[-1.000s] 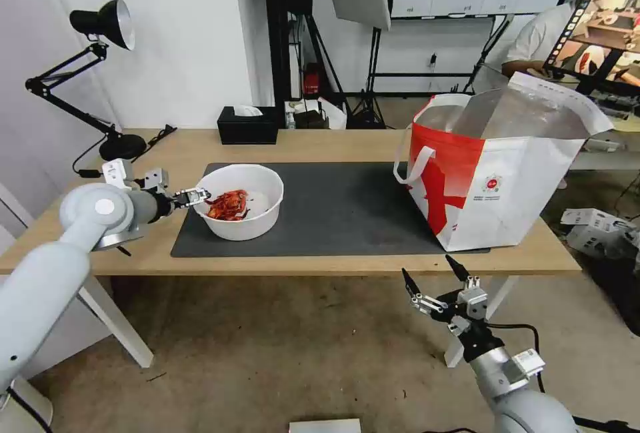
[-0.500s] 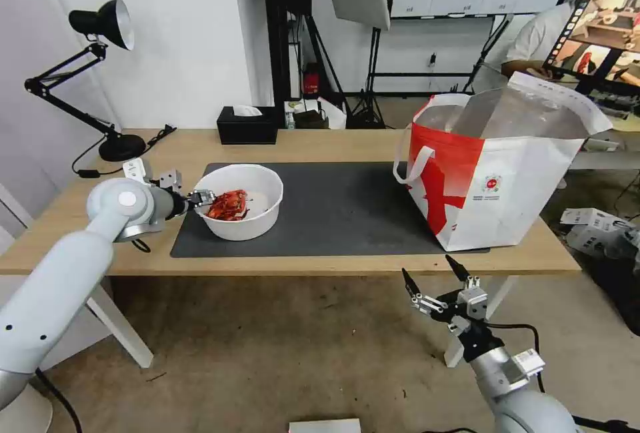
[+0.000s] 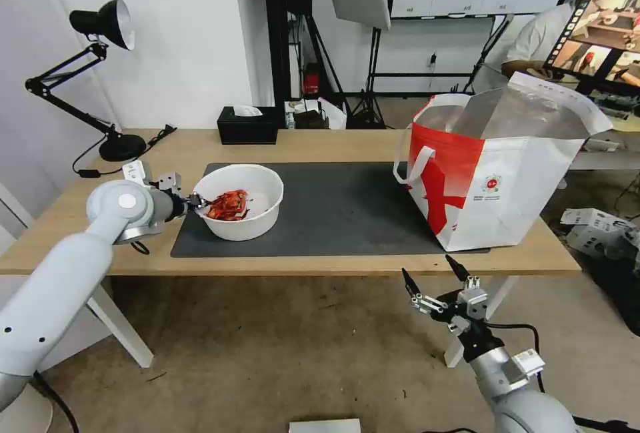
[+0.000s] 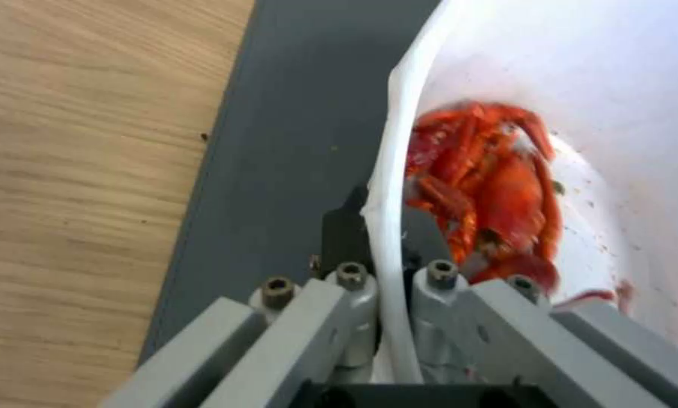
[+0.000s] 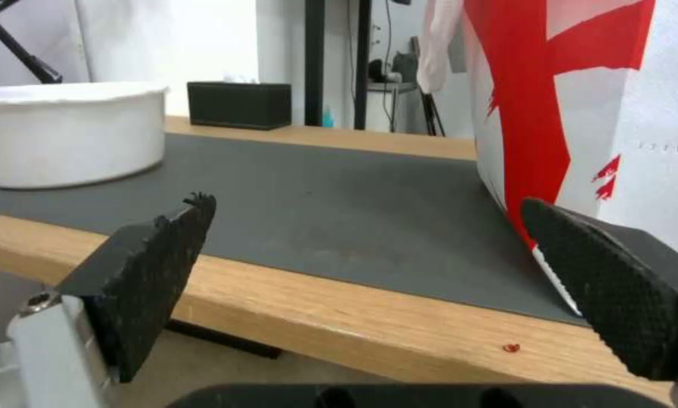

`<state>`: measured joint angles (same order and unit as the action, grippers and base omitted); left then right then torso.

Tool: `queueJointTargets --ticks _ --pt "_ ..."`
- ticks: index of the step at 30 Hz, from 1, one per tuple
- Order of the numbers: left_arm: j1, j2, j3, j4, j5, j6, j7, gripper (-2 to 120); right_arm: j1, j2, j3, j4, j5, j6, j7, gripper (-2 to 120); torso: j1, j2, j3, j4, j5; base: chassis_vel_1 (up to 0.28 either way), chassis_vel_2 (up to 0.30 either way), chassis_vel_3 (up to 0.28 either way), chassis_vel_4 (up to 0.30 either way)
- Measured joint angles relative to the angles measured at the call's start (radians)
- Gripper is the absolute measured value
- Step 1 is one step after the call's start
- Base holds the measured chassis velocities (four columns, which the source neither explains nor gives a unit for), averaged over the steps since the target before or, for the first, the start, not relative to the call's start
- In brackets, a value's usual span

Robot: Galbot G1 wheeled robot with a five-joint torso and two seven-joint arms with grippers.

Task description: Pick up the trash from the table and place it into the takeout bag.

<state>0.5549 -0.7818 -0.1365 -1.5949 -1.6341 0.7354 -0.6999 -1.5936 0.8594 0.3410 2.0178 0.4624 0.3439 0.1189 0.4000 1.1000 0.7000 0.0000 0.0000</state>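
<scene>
A white round bowl [image 3: 240, 209] with red food scraps stands on the left part of the dark grey mat [image 3: 347, 206] on the table [image 3: 333, 143]. My left gripper [image 3: 199, 201] is at the bowl's left rim. In the left wrist view the left gripper [image 4: 384, 218] is shut on the thin white rim [image 4: 390, 170], one finger outside the wall and one inside beside the scraps. The red-and-white takeout bag [image 3: 507, 179] stands open at the table's right end. My right gripper [image 3: 430, 275] is held open in front of the table's front edge, near the bag [image 5: 580, 85].
A black tissue box [image 3: 247, 126] sits at the table's back edge behind the bowl. A black desk lamp [image 3: 100, 26] stands at the back left corner. Bare mat lies between the bowl and the bag. Stands and a seated person are behind the table.
My left arm has swung in closer to the table, with its gripper staying at the bowl's left rim. The bowl, the bag and the right arm have not moved.
</scene>
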Motion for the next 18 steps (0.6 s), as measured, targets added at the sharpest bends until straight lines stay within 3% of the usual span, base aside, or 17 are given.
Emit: queueJointTargets --ticks 12,18 --pt "-0.012 0.007 -0.018 -0.031 0.009 -0.006 0.012 0 0.000 0.000 0.000 0.000 0.000 0.000 0.000 100 0.000 0.000 0.000 0.0002 -0.0003 0.000 0.000 0.000 0.000" --pt "-0.121 0.021 0.022 -0.101 0.093 -0.077 0.051 0 0.000 0.000 0.000 0.000 0.000 0.000 0.000 100 0.000 0.000 0.000 0.0000 0.0002 0.000 0.000 0.000 0.000"
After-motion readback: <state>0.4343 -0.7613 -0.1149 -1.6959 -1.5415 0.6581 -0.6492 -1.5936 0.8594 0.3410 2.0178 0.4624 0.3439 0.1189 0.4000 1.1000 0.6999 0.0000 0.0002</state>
